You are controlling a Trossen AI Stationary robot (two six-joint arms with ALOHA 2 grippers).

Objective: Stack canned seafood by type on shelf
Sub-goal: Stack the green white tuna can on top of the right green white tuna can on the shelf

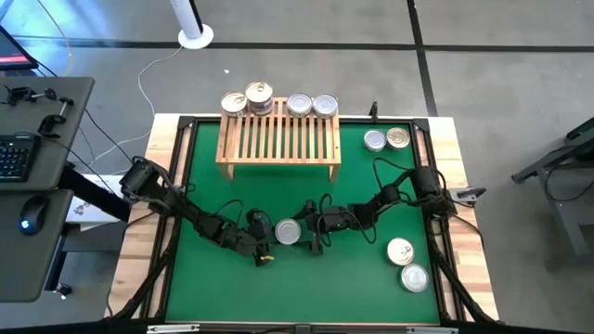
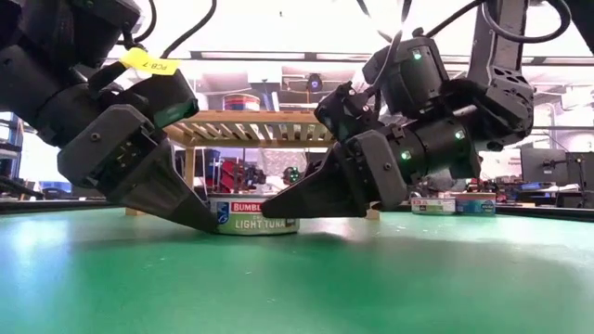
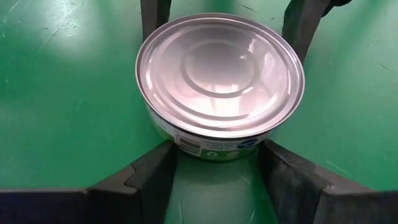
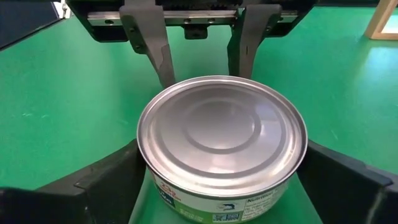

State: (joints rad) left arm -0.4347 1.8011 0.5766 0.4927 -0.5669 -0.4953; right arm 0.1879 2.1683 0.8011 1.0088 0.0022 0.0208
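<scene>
At frame centre, my left gripper (image 1: 270,243) and right gripper (image 1: 311,237) flank one tuna tin (image 1: 288,232) on the green mat (image 1: 353,288), fingers open either side. Beyond, upper centre, the shelf (image 1: 278,141) carries five tins.

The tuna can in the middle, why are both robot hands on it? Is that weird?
A bit odd, yes: the tuna can sits upright on the green mat with the left gripper and right gripper both around it from opposite sides. Nothing looks spilled or dented.
</scene>
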